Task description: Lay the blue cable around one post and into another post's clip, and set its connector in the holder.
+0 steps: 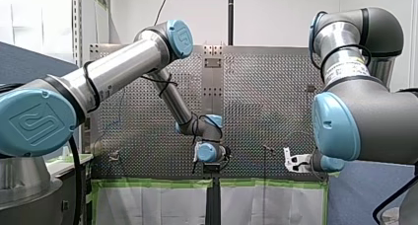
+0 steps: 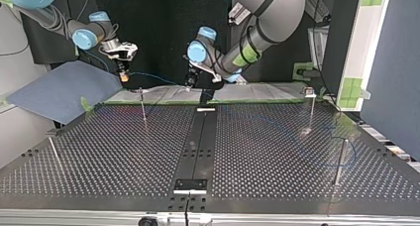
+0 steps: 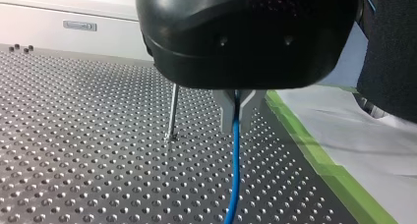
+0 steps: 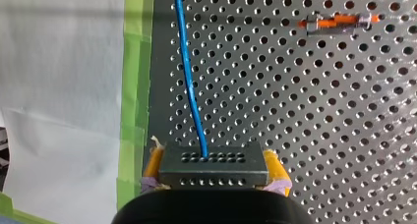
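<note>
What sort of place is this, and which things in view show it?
Most likely a robotics lab test cell: my left arm and my right arm work over a perforated table with thin posts, holding a blue cable and its connector.

Front cam faces top cam across table (image 2: 124,151); wrist cams close-up.

No lettering is legible; a blue joint cap (image 1: 34,124) bears a moulded logo.

Green tape (image 4: 133,86), white sheet (image 4: 59,86)
</note>
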`<state>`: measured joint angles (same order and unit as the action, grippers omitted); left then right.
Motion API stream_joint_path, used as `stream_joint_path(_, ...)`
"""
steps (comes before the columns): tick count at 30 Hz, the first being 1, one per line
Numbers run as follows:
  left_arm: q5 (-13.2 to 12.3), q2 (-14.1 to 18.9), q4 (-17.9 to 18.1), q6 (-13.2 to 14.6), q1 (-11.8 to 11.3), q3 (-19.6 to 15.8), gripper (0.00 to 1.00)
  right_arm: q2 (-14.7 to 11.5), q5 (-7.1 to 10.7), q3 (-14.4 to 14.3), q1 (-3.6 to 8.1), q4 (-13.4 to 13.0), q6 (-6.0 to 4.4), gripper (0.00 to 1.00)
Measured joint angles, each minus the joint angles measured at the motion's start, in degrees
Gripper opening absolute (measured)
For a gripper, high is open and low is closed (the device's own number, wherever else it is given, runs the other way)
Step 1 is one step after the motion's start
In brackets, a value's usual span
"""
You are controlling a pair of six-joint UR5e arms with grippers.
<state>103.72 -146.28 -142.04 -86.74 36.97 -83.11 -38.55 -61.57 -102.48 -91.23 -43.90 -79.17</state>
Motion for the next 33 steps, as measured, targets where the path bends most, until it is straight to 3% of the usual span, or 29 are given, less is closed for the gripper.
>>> stream_joint_path(12, 1.0, 0.0, 0.5, 0.7, 2.7, 0.3, 0.03, 0.0, -0.62, 0.8, 1.41, 1.0, -0.25, 0.00)
stream_joint_path(33, 0.1, -0.1, 0.7, -3.1, 4.2, 3.2, 0.03, 0.0, -0.64, 3.2, 4.33, 2.0, -1.28, 0.00)
